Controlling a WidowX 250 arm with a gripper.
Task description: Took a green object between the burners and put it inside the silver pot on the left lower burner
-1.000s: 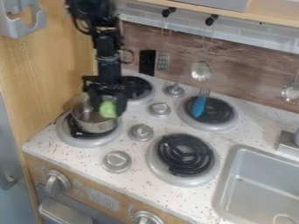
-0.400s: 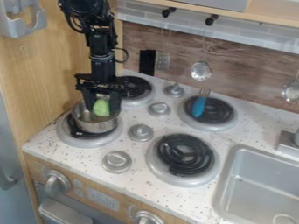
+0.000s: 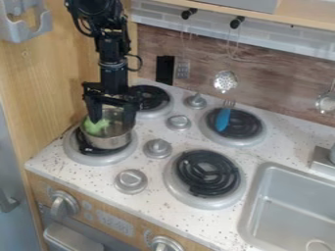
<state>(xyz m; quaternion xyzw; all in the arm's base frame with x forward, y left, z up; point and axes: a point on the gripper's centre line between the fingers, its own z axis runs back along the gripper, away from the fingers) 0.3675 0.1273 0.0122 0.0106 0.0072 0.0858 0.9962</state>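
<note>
the green object (image 3: 95, 128) lies inside the silver pot (image 3: 110, 140), toward the pot's left side in the camera view, and the pot sits on the left lower burner (image 3: 85, 158). the pincer (image 3: 112, 121) hangs over the pot and is open, its two fingers spread apart with nothing gripped between them; one fingertip is right by the green object, though i cannot tell whether they touch. the black arm (image 3: 113, 56) rises from there to the top edge of the view. just beside the pot is a grey knob (image 3: 157, 148), with the right lower burner (image 3: 206, 171) past it. a blue-handled fork (image 3: 223, 119) lies on the right upper burner (image 3: 250, 128). further right, a grey sink (image 3: 294, 201) is set into the speckled counter (image 3: 160, 208).
</note>
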